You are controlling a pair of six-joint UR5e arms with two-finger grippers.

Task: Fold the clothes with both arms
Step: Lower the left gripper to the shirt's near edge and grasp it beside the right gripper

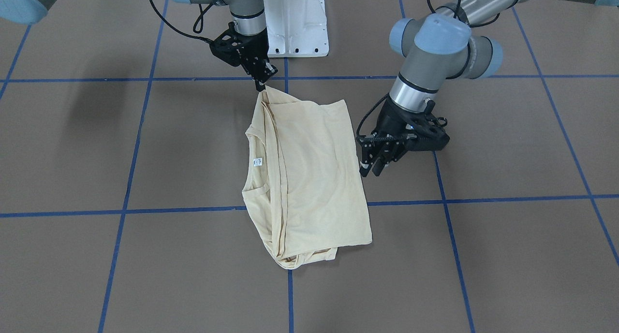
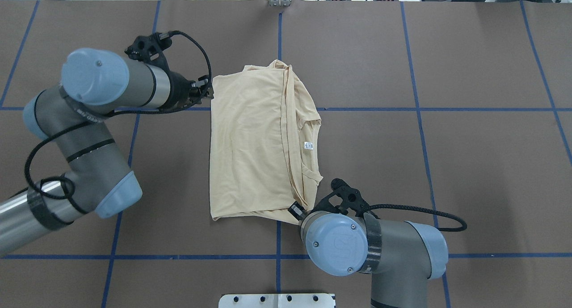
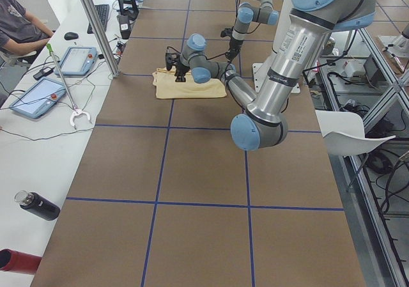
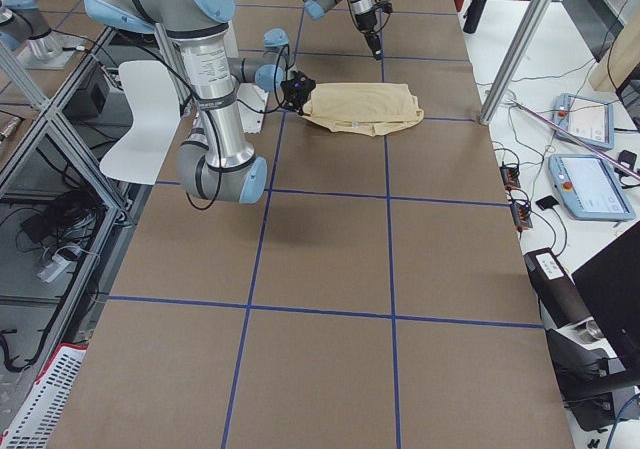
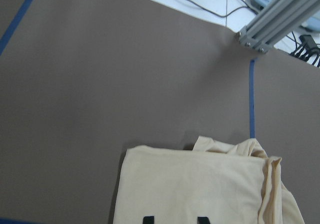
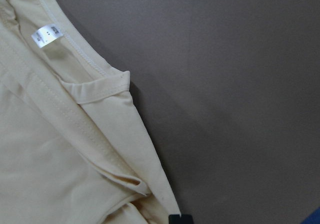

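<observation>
shirt (image 2: 250,142) folded mid-table | right gripper (image 1: 261,84) clamped on near corner | left gripper (image 1: 370,169) fingers parted, empty, by far-left corner

Brown table (image 3: 198,165) gridded with blue tape (image 3: 204,203); beside it a black bottle (image 3: 38,206) and a white chair (image 3: 351,137)

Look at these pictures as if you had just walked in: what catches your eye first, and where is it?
A pale yellow T-shirt, folded lengthwise, lies in the middle of the brown table, which is crossed by blue tape lines. The right gripper pinches the shirt's corner nearest the robot's base. The left gripper stands open at the long edge on the other side.
</observation>
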